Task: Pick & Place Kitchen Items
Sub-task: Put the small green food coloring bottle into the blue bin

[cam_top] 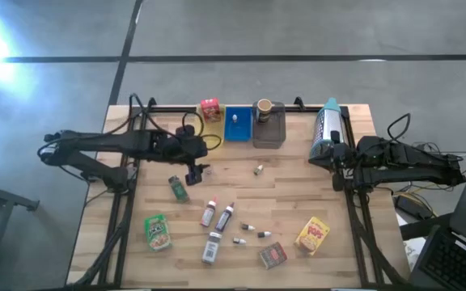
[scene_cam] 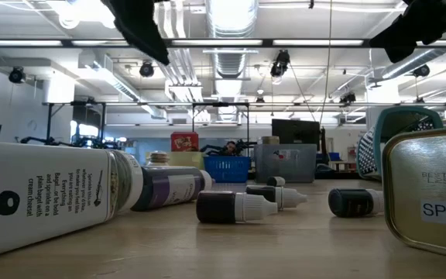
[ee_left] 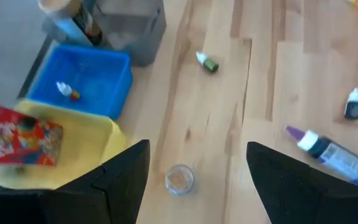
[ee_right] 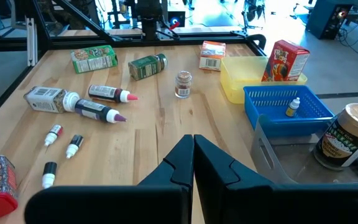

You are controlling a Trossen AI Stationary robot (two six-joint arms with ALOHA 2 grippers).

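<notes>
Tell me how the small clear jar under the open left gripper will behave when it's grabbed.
The small jar stands upright on the table below the left gripper's open fingers. It looks like hard glass or plastic, so probably stiff and maybe slippery. It is small, so likely light. Being round, it would probably roll if knocked over.

The bench (cam_top: 290,194) is pale planked wood, smooth and matt. The blue tray (ee_right: 278,102) is ribbed plastic; the small jar (ee_left: 179,179) clear glass; the spice tin (scene_cam: 432,198) dull metal.
</notes>
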